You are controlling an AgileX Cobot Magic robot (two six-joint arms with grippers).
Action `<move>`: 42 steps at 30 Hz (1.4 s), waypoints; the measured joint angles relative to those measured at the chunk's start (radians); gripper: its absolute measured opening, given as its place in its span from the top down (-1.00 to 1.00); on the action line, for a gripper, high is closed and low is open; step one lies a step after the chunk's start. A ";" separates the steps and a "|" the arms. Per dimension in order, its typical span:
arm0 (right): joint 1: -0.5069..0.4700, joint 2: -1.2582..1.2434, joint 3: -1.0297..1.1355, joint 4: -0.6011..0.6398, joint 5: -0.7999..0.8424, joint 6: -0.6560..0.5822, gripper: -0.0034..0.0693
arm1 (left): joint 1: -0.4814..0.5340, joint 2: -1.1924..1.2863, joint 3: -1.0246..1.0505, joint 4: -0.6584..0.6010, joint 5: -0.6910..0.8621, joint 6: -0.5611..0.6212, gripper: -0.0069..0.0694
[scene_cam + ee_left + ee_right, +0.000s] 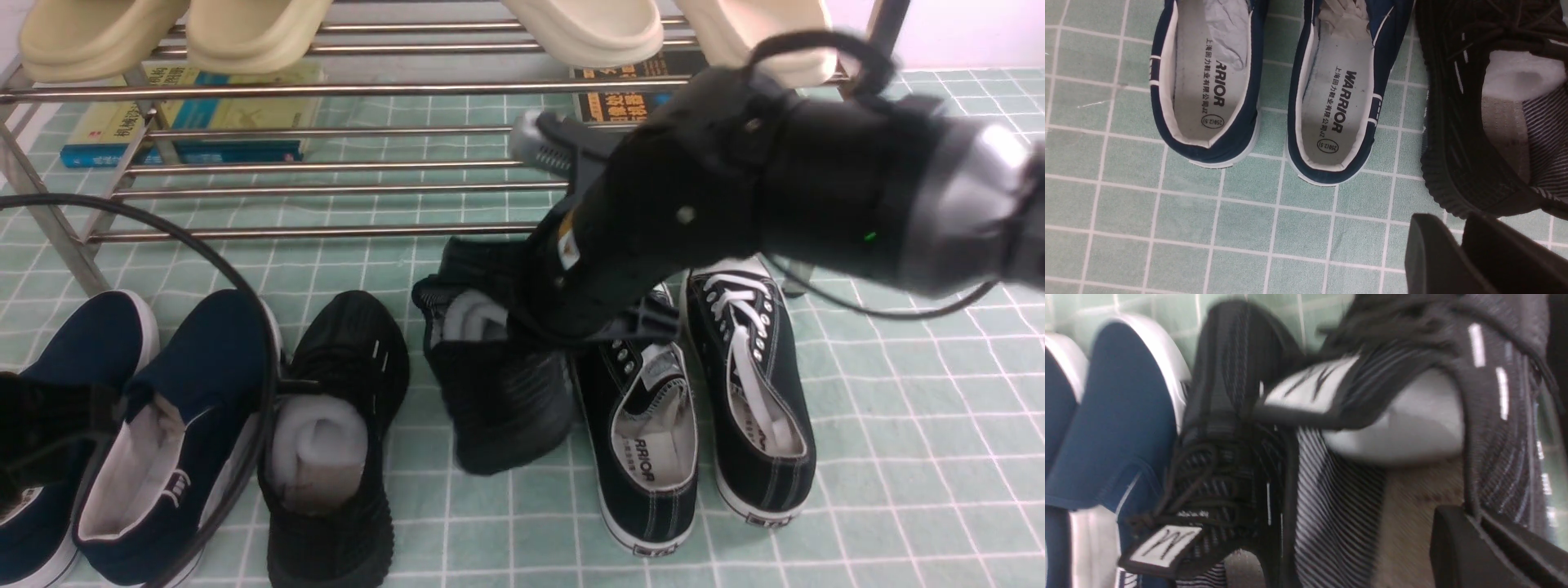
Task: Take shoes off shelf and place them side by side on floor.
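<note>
One black knit shoe [335, 433] stands on the mint-green floor [898, 408], heel toward me, white paper inside; it also shows in the left wrist view [1466, 134]. The other shoe [498, 392] hangs tilted just to its right, toe down on the floor. My right gripper [604, 327] is shut on that shoe's collar rim, which lies pinched between its fingers [1457, 547] in the right wrist view [1474, 516]. My left gripper [1457, 228] hovers by the standing shoe's heel, its fingers slightly apart and empty. The chrome shelf [326, 233] stands behind.
Navy slip-ons [163, 433] sit left of the black knit shoes, and black canvas sneakers with white laces [694, 425] sit right of them. Cream slippers [245, 33] rest on the upper tier. Books [188, 122] lie under the shelf. A black cable [245, 294] arcs over the slip-ons.
</note>
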 joint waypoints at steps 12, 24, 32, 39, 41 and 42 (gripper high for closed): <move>0.048 0.056 0.000 0.019 0.093 0.038 0.77 | 0.000 0.000 0.000 0.009 0.003 0.000 0.40; 0.048 0.036 -0.060 0.127 0.308 -0.249 -0.08 | 0.000 0.000 0.000 0.019 0.009 0.000 0.37; 0.025 -0.105 -0.231 0.102 0.476 -0.552 -0.03 | 0.000 0.000 0.000 0.019 0.017 0.000 0.35; 0.006 -0.333 -0.221 0.078 0.501 -0.719 0.62 | 0.000 0.000 0.000 0.022 0.027 -0.001 0.35; 0.006 -0.431 -0.197 0.079 0.502 -0.754 0.83 | 0.000 0.000 0.000 0.022 0.030 -0.001 0.35; 0.006 -0.431 -0.194 0.079 0.504 -0.760 0.85 | 0.000 0.000 0.000 0.022 0.030 -0.001 0.35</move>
